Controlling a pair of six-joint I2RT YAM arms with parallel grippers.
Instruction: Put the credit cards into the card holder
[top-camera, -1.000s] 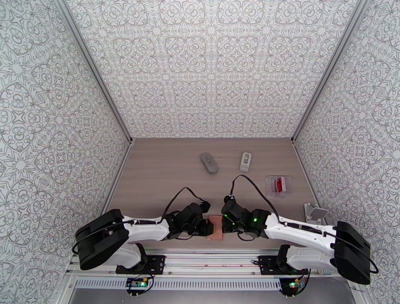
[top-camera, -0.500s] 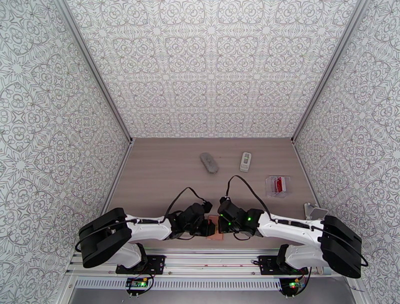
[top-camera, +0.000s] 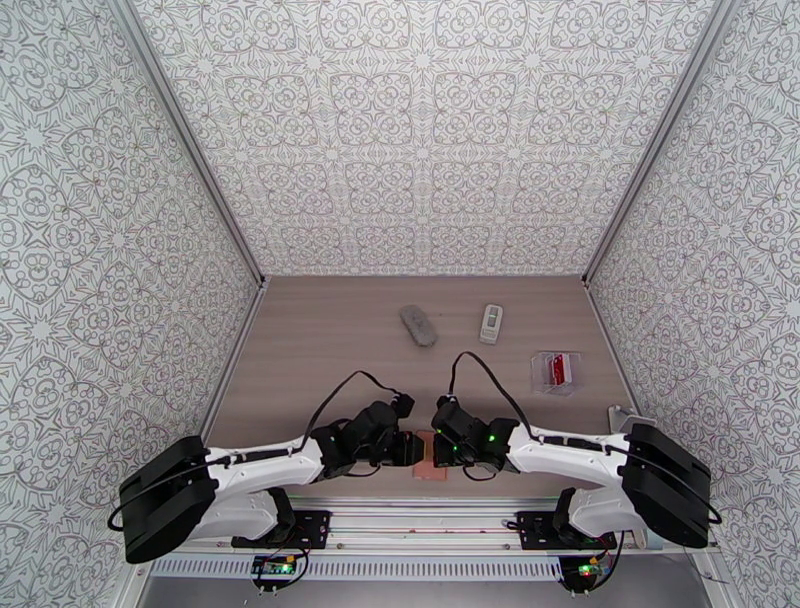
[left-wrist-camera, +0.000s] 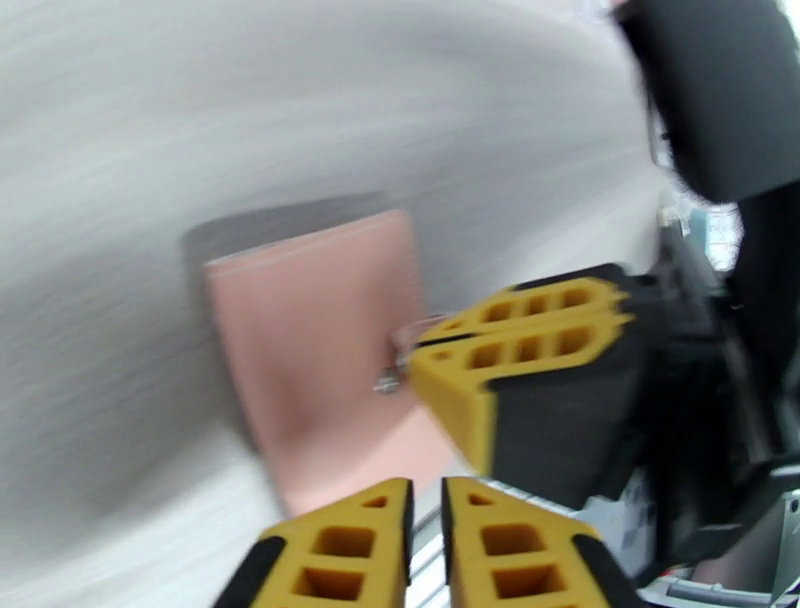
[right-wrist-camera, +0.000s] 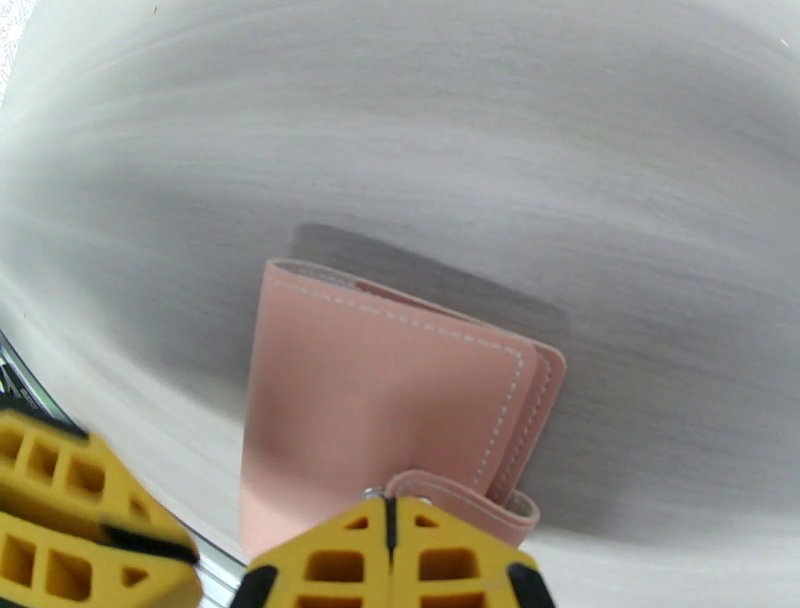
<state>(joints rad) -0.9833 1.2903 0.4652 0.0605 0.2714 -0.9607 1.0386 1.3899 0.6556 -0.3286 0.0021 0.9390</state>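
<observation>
The right end effector (right-wrist-camera: 390, 522) has its two yellow fingertips pressed together, clamped on the strap tab (right-wrist-camera: 470, 500) of the card holder (right-wrist-camera: 370, 400). This is a pink stitched wallet that lies flat and folded on the bench (top-camera: 330, 350). The tab curls up off the holder's edge straight into that grip, and the left wrist view shows a small metal stud (left-wrist-camera: 388, 380) just in front of the fingertips. The rest of the holder stretches away ahead of the right end effector.

The left end effector (left-wrist-camera: 427, 515) faces it from the opposite side, tip close to tip over the holder's near edge. Its fingers stand slightly apart — a narrow slit shows between them, with nothing in it — and they do not touch the pink leather.

The credit cards (top-camera: 560, 368) sit well away from both end effectors, beyond the right one and off to its right. Their red faces show inside a clear tray (top-camera: 557, 388); other colours are too small to make out. Farther out from the tips, toward the back of the bench, lie a grey oblong object (top-camera: 418, 325) and, to its right, a small white device (top-camera: 490, 322) — both well apart from the holder.
</observation>
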